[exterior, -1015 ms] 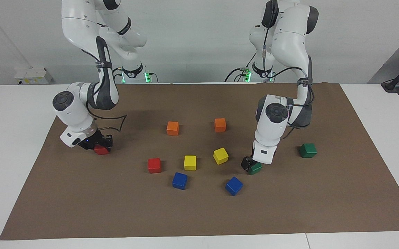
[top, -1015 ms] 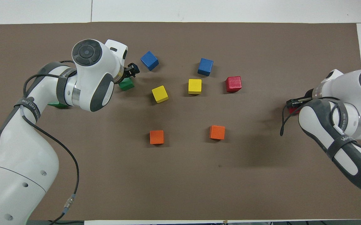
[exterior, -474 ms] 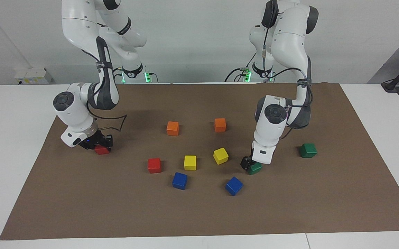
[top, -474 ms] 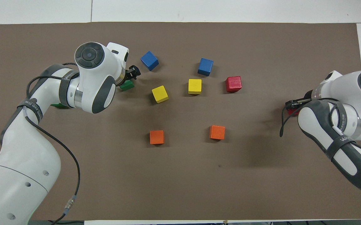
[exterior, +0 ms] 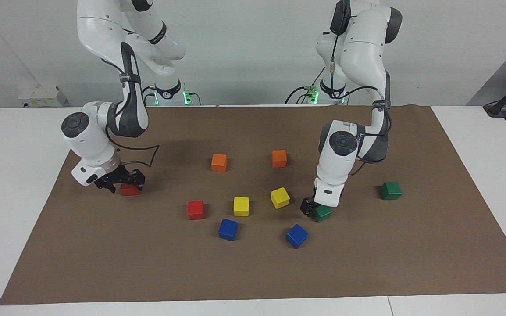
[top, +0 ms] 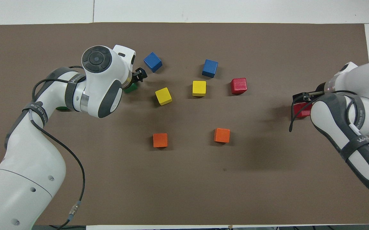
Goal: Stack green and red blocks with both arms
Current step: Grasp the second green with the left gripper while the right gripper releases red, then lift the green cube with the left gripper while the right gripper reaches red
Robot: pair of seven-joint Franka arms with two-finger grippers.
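My right gripper (exterior: 121, 183) is open, low over a red block (exterior: 129, 189) that sits on the brown mat at the right arm's end; the block also shows in the overhead view (top: 300, 109). My left gripper (exterior: 316, 210) is down at a green block (exterior: 323, 213), which rests on the mat and is partly hidden under the hand in the overhead view (top: 130, 88). A second red block (exterior: 195, 210) lies beside the yellow ones. A second green block (exterior: 390, 190) lies toward the left arm's end, mostly hidden by the arm from overhead.
Two orange blocks (exterior: 219, 162) (exterior: 279, 158) lie nearer the robots. Two yellow blocks (exterior: 241, 206) (exterior: 279, 197) sit mid-mat. Two blue blocks (exterior: 228, 229) (exterior: 297, 235) lie farthest from the robots; one is close to the left gripper. White table borders the mat (exterior: 253, 272).
The right hand rose a little off the red block, which stayed put and now shows more from overhead. The left hand shifted slightly toward the yellow blocks; its green block did not move.
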